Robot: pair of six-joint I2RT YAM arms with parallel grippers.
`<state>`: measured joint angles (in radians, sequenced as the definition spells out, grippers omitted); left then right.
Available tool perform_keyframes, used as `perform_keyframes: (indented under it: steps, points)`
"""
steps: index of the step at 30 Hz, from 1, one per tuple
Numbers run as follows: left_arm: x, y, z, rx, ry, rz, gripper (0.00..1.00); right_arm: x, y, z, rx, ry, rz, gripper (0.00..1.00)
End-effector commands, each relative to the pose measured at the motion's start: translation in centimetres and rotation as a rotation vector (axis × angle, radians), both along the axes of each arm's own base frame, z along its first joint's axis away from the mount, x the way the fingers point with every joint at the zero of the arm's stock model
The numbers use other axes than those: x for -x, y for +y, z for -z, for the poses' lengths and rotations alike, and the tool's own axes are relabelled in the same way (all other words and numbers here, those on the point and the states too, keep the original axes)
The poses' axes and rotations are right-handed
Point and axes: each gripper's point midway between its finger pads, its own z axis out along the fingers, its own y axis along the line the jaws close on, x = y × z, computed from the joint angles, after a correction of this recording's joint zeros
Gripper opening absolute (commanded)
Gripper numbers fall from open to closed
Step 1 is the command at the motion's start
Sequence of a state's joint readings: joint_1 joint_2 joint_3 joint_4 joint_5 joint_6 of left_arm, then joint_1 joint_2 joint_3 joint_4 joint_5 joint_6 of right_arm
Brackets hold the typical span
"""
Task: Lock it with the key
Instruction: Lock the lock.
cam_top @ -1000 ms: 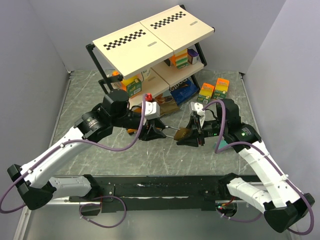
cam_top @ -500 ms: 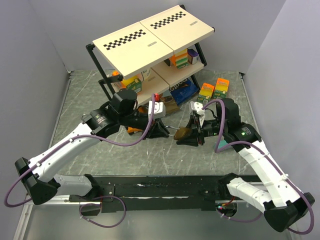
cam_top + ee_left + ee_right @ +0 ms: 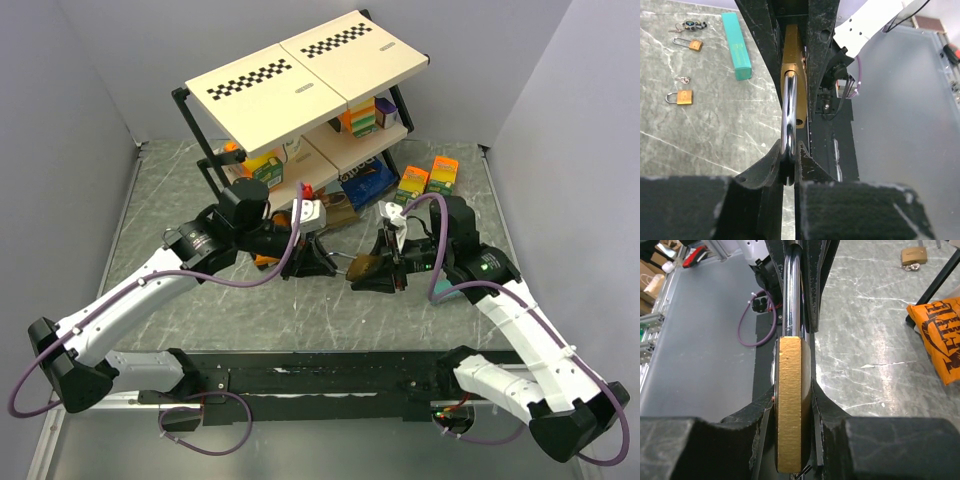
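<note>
Jaws of the right gripper (image 3: 378,274) clamp the padlock body (image 3: 790,405) while the left gripper (image 3: 322,265) pinches its shackle (image 3: 788,115) tight, bracing it for locking

arms (image 3: 125,300): white links, black joints | cables (image 3: 240,287): purple loops

A padlock (image 3: 366,267) with a flat brass body (image 3: 790,410) and a polished steel shackle (image 3: 788,112) is held in mid-air, lying roughly level. The body is clamped edge-on between the fingers of the right gripper (image 3: 791,390), with its shackle end turned away from that wrist. The bend of the shackle is pinched in the left gripper (image 3: 788,157). One shackle leg is seated in the body. The other seems to be out of its hole, though this is poorly seen.
</note>
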<state>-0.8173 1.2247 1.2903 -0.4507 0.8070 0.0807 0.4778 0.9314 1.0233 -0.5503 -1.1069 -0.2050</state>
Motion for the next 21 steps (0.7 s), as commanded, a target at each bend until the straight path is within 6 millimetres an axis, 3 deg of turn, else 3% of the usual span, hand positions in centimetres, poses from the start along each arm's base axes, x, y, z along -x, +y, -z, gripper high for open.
perform_keyframes:
  steps: [1, 7, 13, 16, 21]
  points:
    - [0.7, -1.6, -1.5, 0.096, 0.002, 0.059, 0.01, -0.6, 1.7, -4.9, -0.131, -0.199, -0.062, 0.00]
    - [0.6, -2.2, -1.7, 0.113, 0.029, 0.071, 0.01, -1.5, 2.4, -5.0, -0.129, -0.236, -0.049, 0.00]
    - [0.4, -3.0, -0.6, 0.124, 0.052, 0.083, 0.01, -1.3, 3.3, -6.0, -0.173, -0.234, -0.084, 0.00]
    - [0.1, -3.6, 0.3, 0.120, 0.068, 0.093, 0.01, -0.9, 3.8, -6.8, -0.197, -0.226, -0.111, 0.00]
    - [-0.2, -4.9, 0.2, 0.155, 0.081, 0.118, 0.01, 0.1, 4.7, -7.3, -0.226, -0.226, -0.164, 0.00]
